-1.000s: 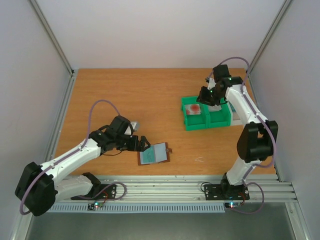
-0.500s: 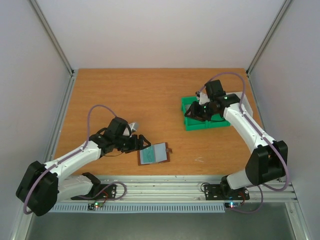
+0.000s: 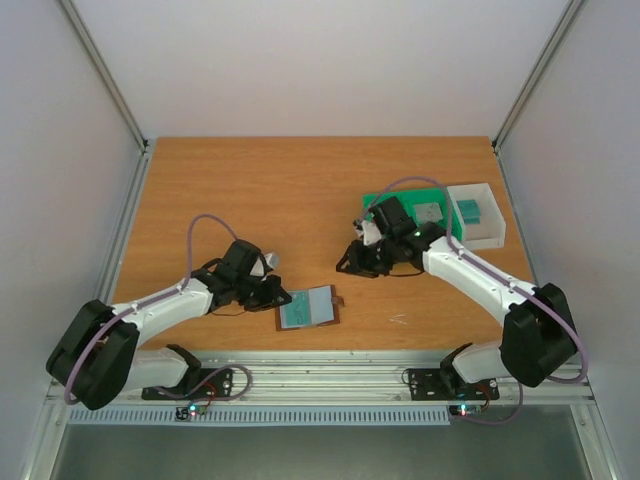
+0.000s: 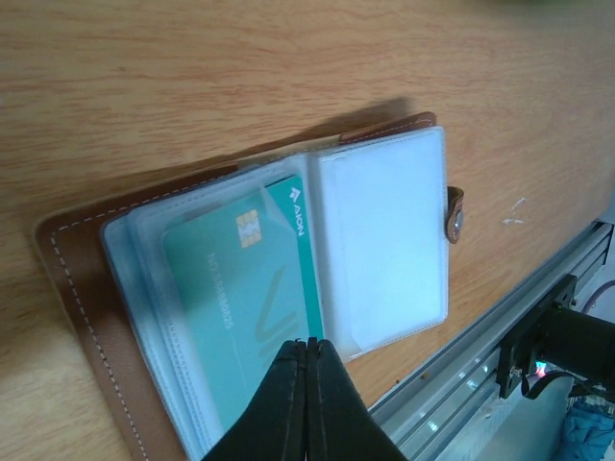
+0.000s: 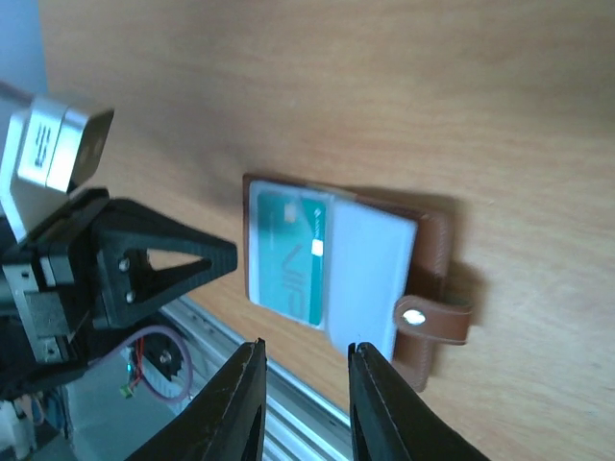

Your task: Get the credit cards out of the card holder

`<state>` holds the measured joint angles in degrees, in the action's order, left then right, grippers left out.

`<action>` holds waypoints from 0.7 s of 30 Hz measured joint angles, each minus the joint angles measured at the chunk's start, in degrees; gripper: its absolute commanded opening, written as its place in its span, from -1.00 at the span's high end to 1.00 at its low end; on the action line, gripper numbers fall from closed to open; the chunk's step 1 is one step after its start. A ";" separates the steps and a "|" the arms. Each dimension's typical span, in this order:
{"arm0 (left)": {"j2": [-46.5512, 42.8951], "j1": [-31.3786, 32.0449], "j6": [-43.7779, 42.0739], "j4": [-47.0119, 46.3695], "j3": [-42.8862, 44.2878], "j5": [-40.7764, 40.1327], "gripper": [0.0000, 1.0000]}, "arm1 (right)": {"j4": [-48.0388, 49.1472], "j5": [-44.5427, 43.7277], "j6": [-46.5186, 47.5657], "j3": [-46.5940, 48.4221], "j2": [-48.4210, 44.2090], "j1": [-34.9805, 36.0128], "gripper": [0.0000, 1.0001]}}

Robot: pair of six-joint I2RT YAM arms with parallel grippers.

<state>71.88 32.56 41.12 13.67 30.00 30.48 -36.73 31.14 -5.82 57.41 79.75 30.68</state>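
The card holder's [image 4: 82, 279] cloudy sleeves blur the teal card [image 4: 240, 312].

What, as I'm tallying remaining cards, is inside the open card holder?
One teal card shows in a clear sleeve of the card holder; the facing sleeve looks empty. Sleeves stacked underneath are covered, contents unknown.

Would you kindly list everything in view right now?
card holder: one, brown, open, near table edge between the arms
teal card: one, teal, in the card holder's clear sleeve
green bin: one, green, far right, partly behind right arm
grey card: one, grey, in the green bin
white bin: one, white, right of the green bin
teal item: one, teal, in the white bin
table: one, orange-brown wood
left end effector: one, black, shut, over the card holder
right end effector: one, black, open, between green bin and card holder
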 measured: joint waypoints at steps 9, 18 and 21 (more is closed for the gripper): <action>1.18 -0.02 -0.87 -0.55 -1.31 -1.03 0.99 | 6.82 0.13 -3.15 -4.33 0.94 7.45 0.52; 3.87 -0.02 -3.04 -0.66 -2.45 -3.52 0.99 | 14.78 -0.48 -6.73 -5.18 7.06 13.55 0.55; 4.07 -0.02 -3.34 -0.70 -2.78 -3.80 0.95 | 16.44 -0.68 -7.58 -5.29 9.35 14.51 0.55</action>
<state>75.94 32.53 37.78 12.97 27.22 26.68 -20.29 30.46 -13.41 52.12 89.10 45.19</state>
